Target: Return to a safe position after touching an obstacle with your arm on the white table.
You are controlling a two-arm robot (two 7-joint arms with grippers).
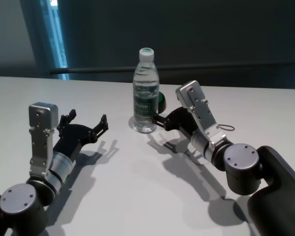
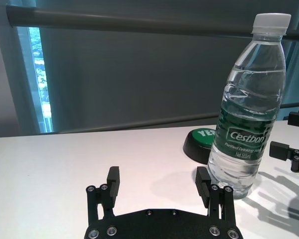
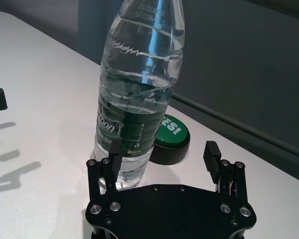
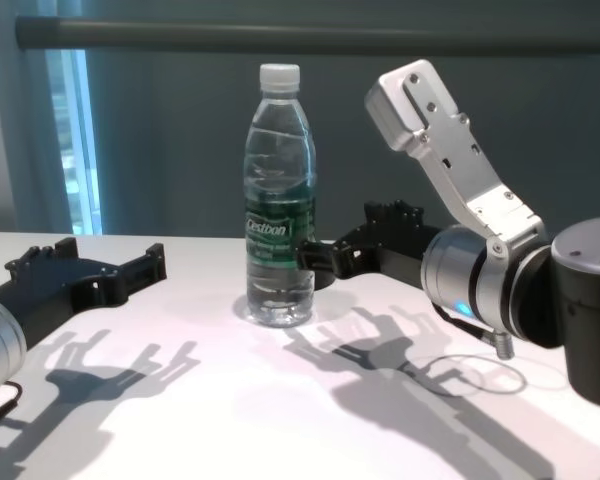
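— So where is the bottle (image 1: 146, 93) sitting?

— Upright on the table (image 1: 128, 196), a little above the middle of the head frame. In the chest view it is standing left of center, white cap on top, green band around its waist.

— And the right gripper (image 1: 158, 119)?

— It is hanging low over the table just right of the bottle's base, fingers spread wide and holding nothing. In its own wrist picture one fingertip (image 3: 115, 149) is lying across the bottle's lower part; whether it is actually touching, I cannot tell. The other finger is standing clear, toward the lower right of that frame.

— What is that dark thing behind the bottle?

— A round button (image 3: 171, 140) with a green top, sitting on the table just behind and to the right of the bottle in the head frame, mostly hidden there. It is showing better in the wrist pictures.

— Is the left gripper (image 1: 86, 122) doing anything?

— It is resting low at the left of the head frame, well apart from the bottle, fingers open and empty. In its wrist picture the bottle is standing at the right of the frame, beyond one fingertip (image 2: 203, 180).
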